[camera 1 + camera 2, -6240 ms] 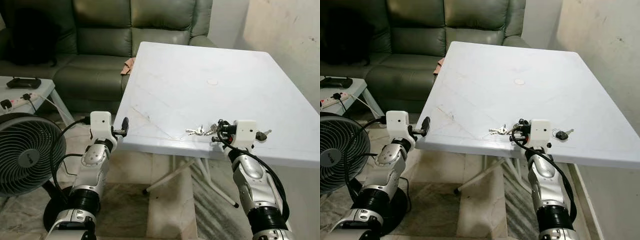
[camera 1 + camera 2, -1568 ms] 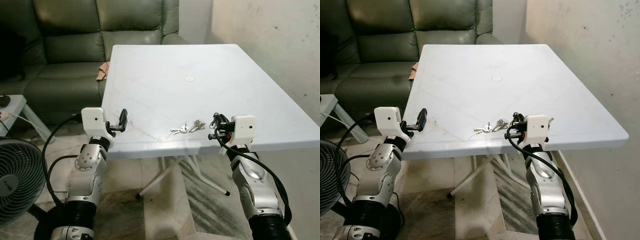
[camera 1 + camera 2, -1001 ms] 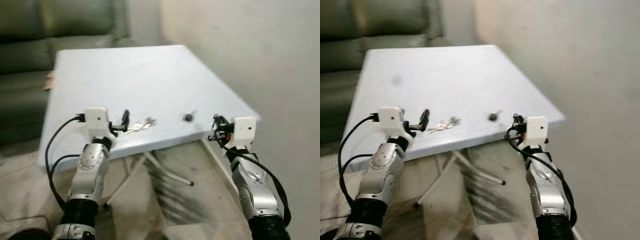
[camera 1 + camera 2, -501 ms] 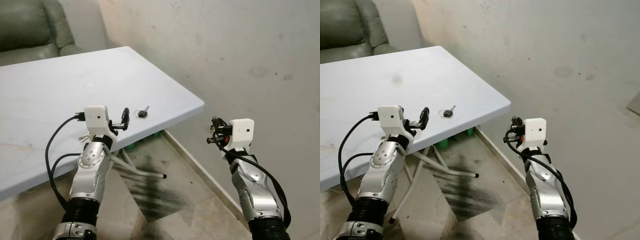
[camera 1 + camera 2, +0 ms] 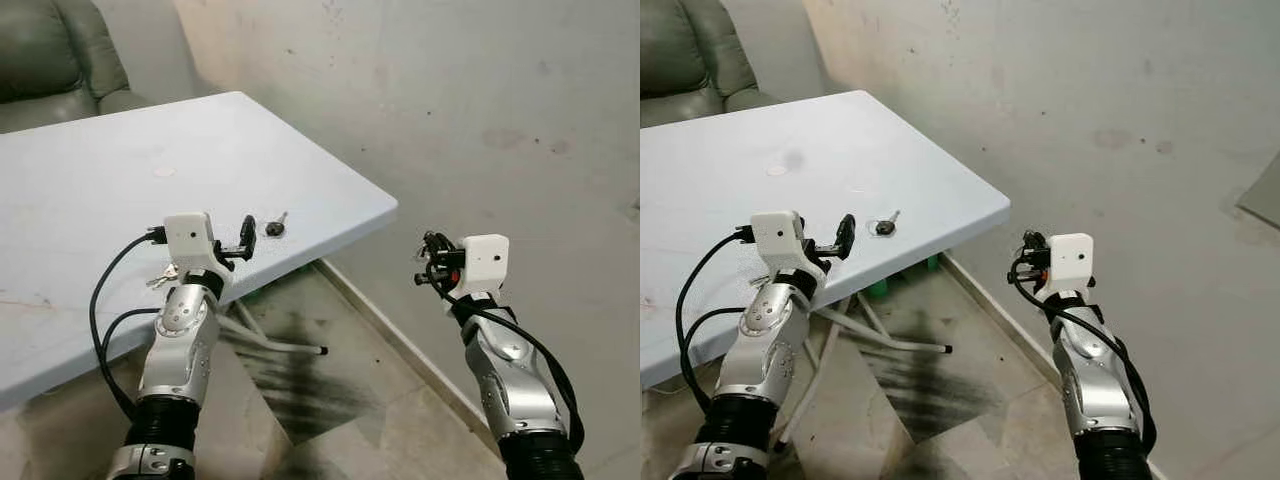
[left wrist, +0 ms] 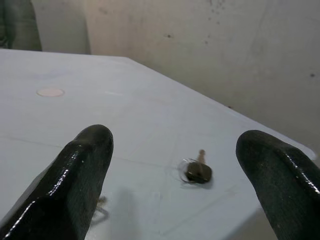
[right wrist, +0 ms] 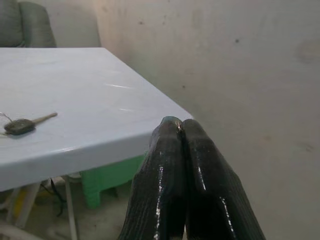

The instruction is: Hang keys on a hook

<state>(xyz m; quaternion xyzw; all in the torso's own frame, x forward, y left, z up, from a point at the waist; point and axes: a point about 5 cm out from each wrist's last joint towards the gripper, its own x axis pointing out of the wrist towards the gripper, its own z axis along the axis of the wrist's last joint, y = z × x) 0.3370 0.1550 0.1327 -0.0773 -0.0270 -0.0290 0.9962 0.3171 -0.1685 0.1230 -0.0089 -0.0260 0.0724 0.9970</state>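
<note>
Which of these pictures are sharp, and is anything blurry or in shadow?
Eye views: sharp and evenly lit, the table shading the floor beneath. Left wrist view: dim, the fingers close and soft, the black key a bit fuzzy. Right wrist view: glossy highlights on the fingers, the wall hazy.

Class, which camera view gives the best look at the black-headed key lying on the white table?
The left wrist view: the black-headed key lies large between the open left gripper's fingers, on the white table. The right wrist view shows it larger, but side-on. Both eye views show it tiny near the table's edge.
</note>
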